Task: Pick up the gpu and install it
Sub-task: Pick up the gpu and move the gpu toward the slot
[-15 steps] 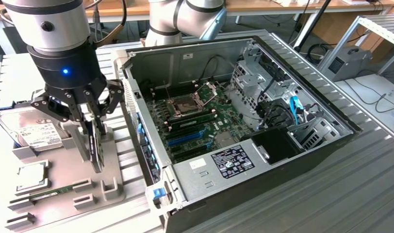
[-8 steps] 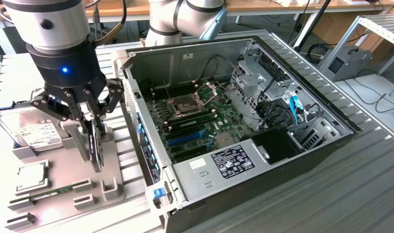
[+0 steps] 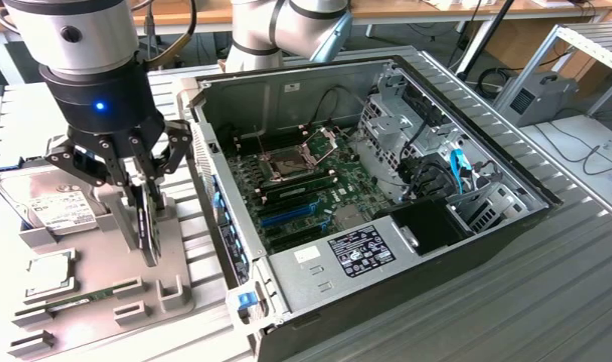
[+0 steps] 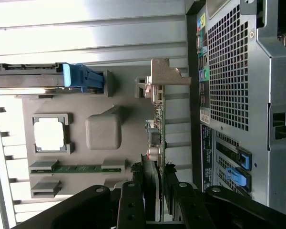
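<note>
Standing on its long edge, the gpu [image 3: 148, 234] is seen edge-on as a thin dark slab rising from the grey moulded tray [image 3: 175, 290] at the exterior view's left. The gripper [image 3: 143, 185], black and jointed under a silver cylinder with a blue light, comes down on it from above. Its jaws are clenched on the card's upper edge, one on each flat face. Whether the card's lower edge sits in its slot or hangs just clear of it cannot be told.

In the wrist view the gpu [image 4: 158, 124] shows a green board edge studded with small silver parts. A black ribbed block lies on one face, and a bent metal bracket sits at the end away from the gripper [image 4: 152, 183]. The matte tray [image 4: 124, 100] has raised square pockets. One holds a pale square chip [image 4: 50, 133], and beside it a narrow green memory stick [image 4: 76, 168] stands on its long edge between two clips.

In the exterior view a silver hard drive [image 3: 55, 204] with a white label lies on the tray's far left part.

Just to the exterior view's right of the tray lies an open computer case [image 3: 316, 309] of grey sheet metal, its green motherboard [image 3: 316, 188] facing up with blue and black slots. Its perforated back panel [image 4: 229, 71] faces the card. Everything rests on a ribbed aluminium table [image 3: 547, 302].
</note>
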Controlling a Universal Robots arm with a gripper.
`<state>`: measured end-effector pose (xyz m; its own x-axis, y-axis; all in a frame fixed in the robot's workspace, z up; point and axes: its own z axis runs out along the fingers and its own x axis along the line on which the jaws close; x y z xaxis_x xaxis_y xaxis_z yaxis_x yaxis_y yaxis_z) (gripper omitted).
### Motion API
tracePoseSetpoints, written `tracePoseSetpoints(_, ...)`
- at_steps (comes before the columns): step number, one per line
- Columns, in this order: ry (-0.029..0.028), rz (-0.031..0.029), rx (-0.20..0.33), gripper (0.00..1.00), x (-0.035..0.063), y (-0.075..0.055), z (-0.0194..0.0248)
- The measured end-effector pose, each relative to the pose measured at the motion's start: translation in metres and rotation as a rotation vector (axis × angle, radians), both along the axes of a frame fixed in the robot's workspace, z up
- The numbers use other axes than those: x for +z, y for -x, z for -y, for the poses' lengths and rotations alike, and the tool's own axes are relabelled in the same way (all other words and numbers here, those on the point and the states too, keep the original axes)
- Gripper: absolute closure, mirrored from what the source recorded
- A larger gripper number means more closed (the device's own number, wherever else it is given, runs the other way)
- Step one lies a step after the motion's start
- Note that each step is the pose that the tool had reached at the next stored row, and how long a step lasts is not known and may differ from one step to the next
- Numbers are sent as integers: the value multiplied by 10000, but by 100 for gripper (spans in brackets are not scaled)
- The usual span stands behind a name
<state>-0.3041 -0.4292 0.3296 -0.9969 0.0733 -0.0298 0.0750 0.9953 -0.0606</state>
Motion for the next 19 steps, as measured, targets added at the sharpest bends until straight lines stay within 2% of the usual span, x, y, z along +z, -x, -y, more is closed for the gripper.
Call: tracePoseSetpoints(19,0,1,0,71,69,0,0)
